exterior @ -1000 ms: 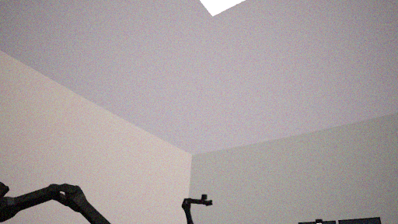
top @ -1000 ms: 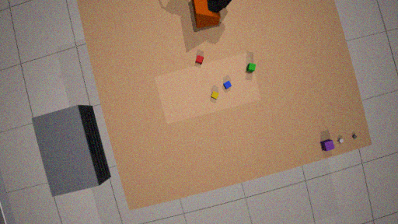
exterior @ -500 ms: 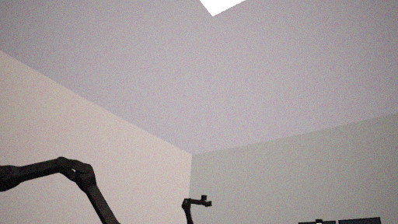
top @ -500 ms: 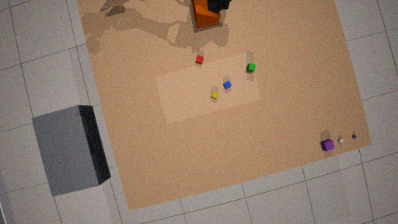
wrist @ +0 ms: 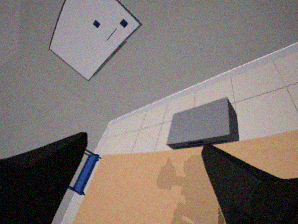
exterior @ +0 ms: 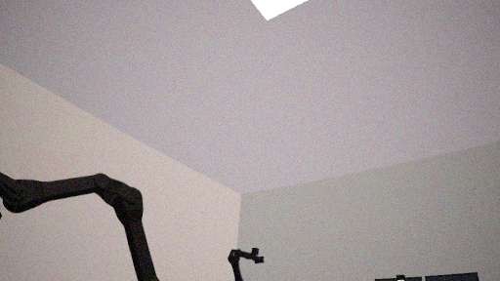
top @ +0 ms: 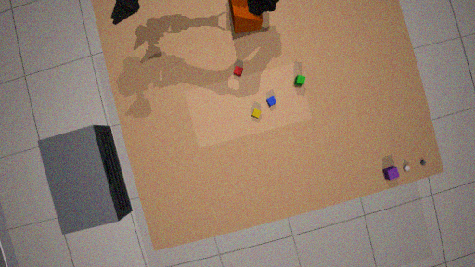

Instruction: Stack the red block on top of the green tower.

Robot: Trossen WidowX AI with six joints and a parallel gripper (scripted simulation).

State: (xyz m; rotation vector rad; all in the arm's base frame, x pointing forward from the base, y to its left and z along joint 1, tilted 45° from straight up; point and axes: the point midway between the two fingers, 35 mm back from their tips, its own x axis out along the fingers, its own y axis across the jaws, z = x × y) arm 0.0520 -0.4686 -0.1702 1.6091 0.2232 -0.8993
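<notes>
The red block [top: 237, 70] lies on the tan table [top: 278, 195], in the arm's shadow near the orange arm base [top: 244, 19]. The green tower [top: 300, 80] stands to its right and is seen from above, so I cannot tell its height. My gripper [wrist: 147, 144] is open and empty. It is raised well off the table, and its two dark fingers frame the table's far edge in the wrist view. Neither block shows in the wrist view. A black part of the arm [top: 124, 9] [exterior: 117, 195] shows at the top of the top view, far left of the blocks.
A blue block [top: 271, 100] and a yellow block [top: 256, 113] lie below the red and green ones on a paler patch. A purple block [top: 391, 172] and two tiny things sit at the table's right corner. A grey box [top: 83, 178] [wrist: 200, 124] stands on the floor to the left.
</notes>
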